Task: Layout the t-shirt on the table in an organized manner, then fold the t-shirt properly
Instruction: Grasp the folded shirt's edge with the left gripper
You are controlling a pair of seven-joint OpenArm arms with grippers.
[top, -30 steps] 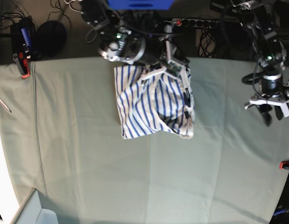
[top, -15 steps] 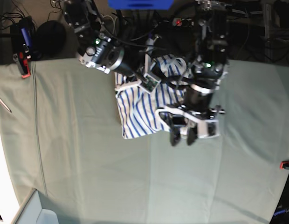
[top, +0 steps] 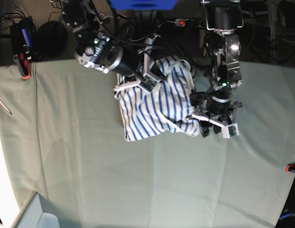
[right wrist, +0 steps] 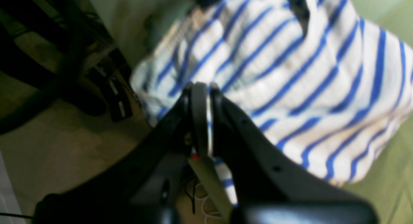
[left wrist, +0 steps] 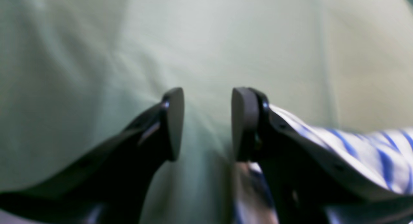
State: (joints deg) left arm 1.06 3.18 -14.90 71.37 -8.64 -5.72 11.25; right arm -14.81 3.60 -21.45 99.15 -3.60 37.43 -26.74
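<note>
While the overhead view lays out the whole scene for us, we see the t-shirt [top: 154,99] bunched in a loose heap near the far edge of the table [top: 138,180], with an arm on either side of it. Only the wrist cameras let us read the jaws. In the right wrist view, the right gripper [right wrist: 204,117] is pinched closed on a thin fold of the striped cloth, and the rest of the garment billows beyond it, lifted off the pale green surface; dark cables and floor show past the table edge there, something the overhead view hides behind the arm. In the left wrist view, the left gripper [left wrist: 206,124] stands with its jaws apart and bare table cloth between the two pads, holding nothing; the shirt's striped edge lies just beside its right-hand finger [left wrist: 245,124]. From above, we find the right arm reaching in from the far left with its wrist turned toward the shirt's upper edge, and the left arm [top: 223,61] hanging steeply down, its gripper pointing at the table by the shirt's near right corner.
</note>
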